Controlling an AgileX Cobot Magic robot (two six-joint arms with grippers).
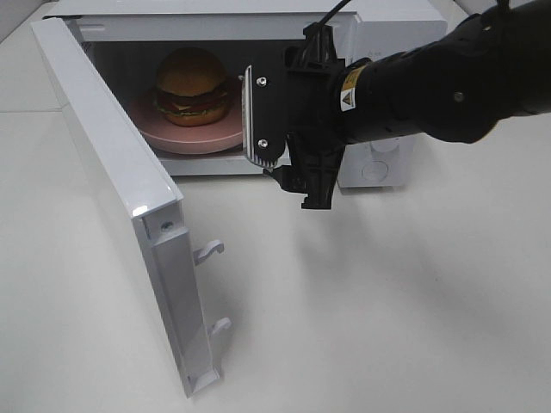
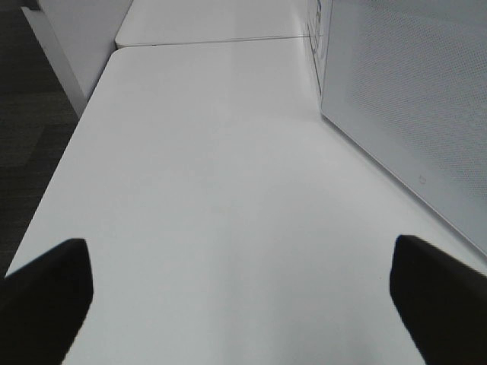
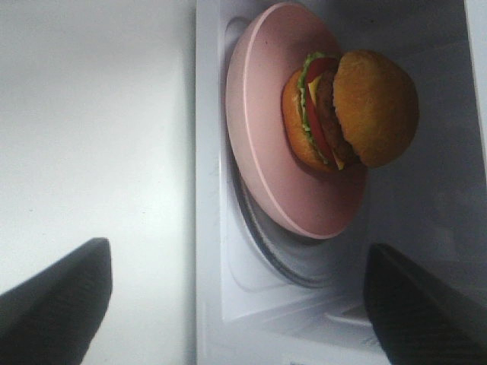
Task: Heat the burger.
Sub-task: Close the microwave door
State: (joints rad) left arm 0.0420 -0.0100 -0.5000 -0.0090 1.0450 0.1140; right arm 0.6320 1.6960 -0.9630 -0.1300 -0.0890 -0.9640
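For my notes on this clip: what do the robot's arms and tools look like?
The right arm is a thick, rounded black casing with a small yellow sticker and a black cable above it. The right tool is black and blocky, with a ribbed silver-grey plate fixed by two screws. The left tool shows only two plain black fingertips.

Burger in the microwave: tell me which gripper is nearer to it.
Right. The right gripper hangs just outside the microwave opening, facing the burger, jaws apart. The left gripper is over the table beside the open door, with no burger in its view.
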